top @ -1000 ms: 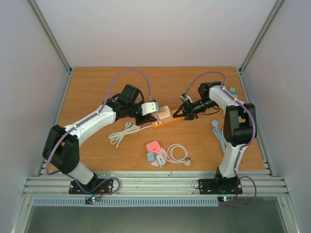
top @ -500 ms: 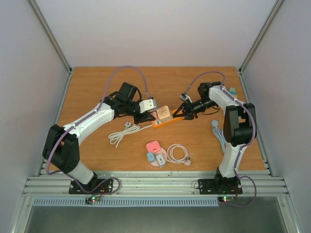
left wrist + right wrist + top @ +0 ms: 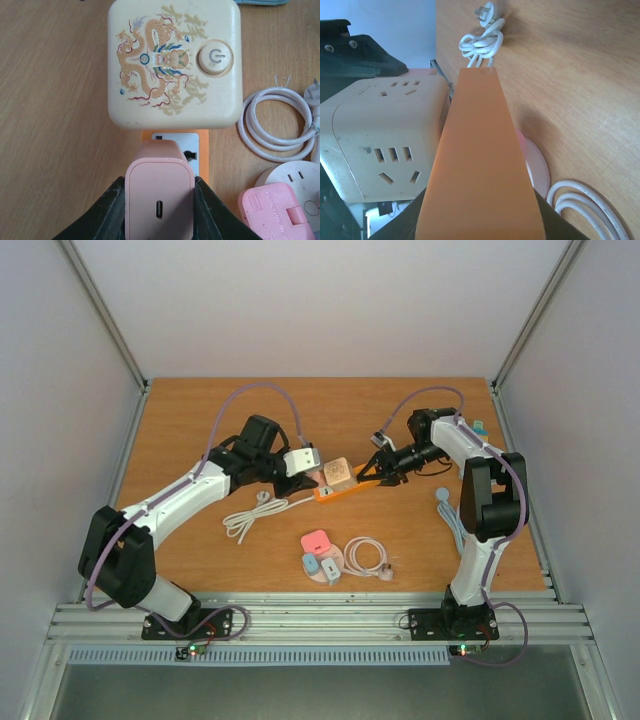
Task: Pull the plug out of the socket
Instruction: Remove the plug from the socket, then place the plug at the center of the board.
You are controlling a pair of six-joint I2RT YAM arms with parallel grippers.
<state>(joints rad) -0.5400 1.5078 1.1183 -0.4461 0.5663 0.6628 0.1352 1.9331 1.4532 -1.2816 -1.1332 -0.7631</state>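
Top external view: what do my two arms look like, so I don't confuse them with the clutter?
The left arm and right arm have white shells with black joints. A lilac cable loops along each. The fingers are matte black wedges. The black bases carry small red and green lights.

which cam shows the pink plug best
Left wrist: the pink plug fills the foreground, clamped in the left gripper. Top external shows it only small and pale. Right wrist shows mainly the orange strip in the right gripper; plug not clearly seen.
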